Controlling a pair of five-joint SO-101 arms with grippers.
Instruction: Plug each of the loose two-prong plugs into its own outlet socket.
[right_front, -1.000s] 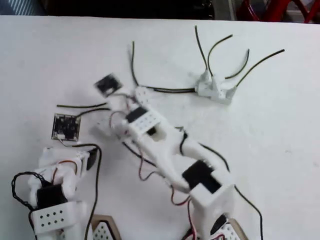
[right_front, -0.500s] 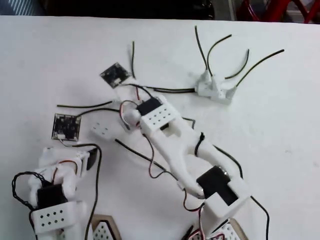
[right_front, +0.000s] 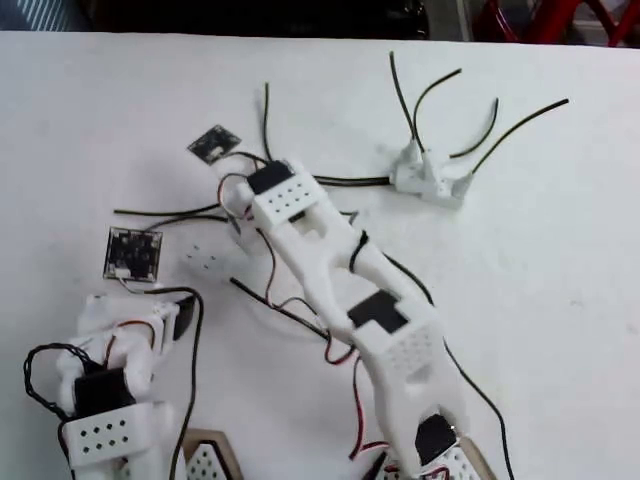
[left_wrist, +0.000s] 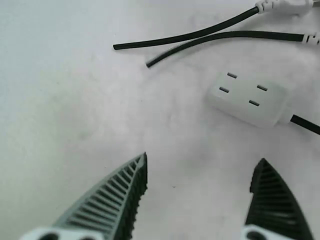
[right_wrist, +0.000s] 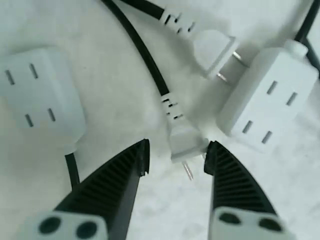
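From above we see the right arm stretched over the black cords, the left arm folded back, and a white outlet block on the table between them. At the left wrist, the left gripper stands wide apart, an outlet block ahead beside its dark finger. At the right wrist, the right gripper is parted around a loose two-prong plug, prongs toward it, with a second plug just beside a second outlet block beyond.
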